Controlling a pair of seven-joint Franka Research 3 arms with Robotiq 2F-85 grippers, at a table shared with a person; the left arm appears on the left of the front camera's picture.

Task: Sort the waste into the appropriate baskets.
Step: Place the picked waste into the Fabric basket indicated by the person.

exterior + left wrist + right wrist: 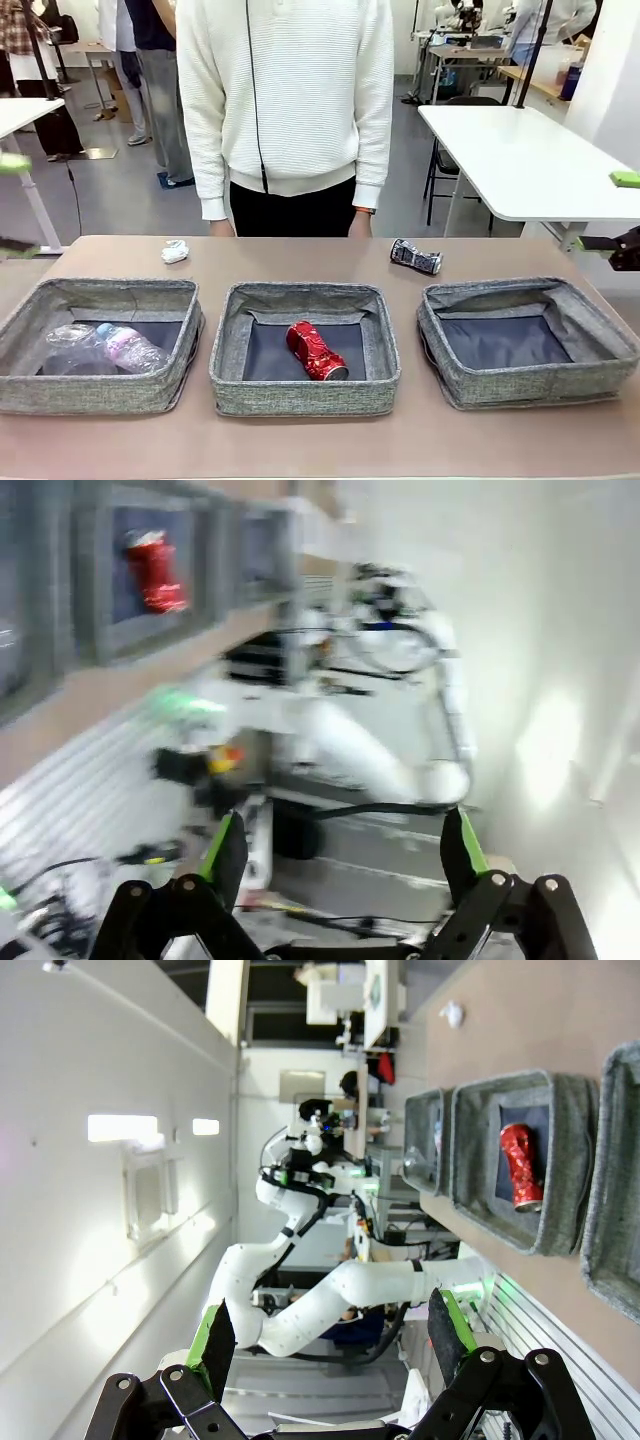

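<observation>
The left gripper (342, 825) has its jaws spread wide, with nothing between the green pads; its wrist view is motion-blurred. The right gripper (330, 1308) is likewise fully spread and holds nothing. On the table (300, 440), three grey fabric baskets stand in a row across the near half. The middle basket (305, 395) contains the crushed red can (317, 350), which lies on the dark bottom with its far end toward 11 o'clock. At 9 o'clock of it, the left basket (95, 392) contains the clear plastic cup (70, 345) and the small clear bottle (132, 348) with the pink label; both lie on their sides, close beside each other, the bottle on the 3 o'clock side of the cup. At 3 o'clock of the middle basket stands the right basket (530, 390). Beyond the row, the white paper wad (176, 251) rests on the bare tabletop at 1 o'clock of the left basket's centre. The crushed dark can (415, 256) lies on its side at 11 o'clock of the right basket, near its far corner but apart from it. A person (290, 100) in a white sweater stands at the far edge, at 12 o'clock of the middle basket.
</observation>
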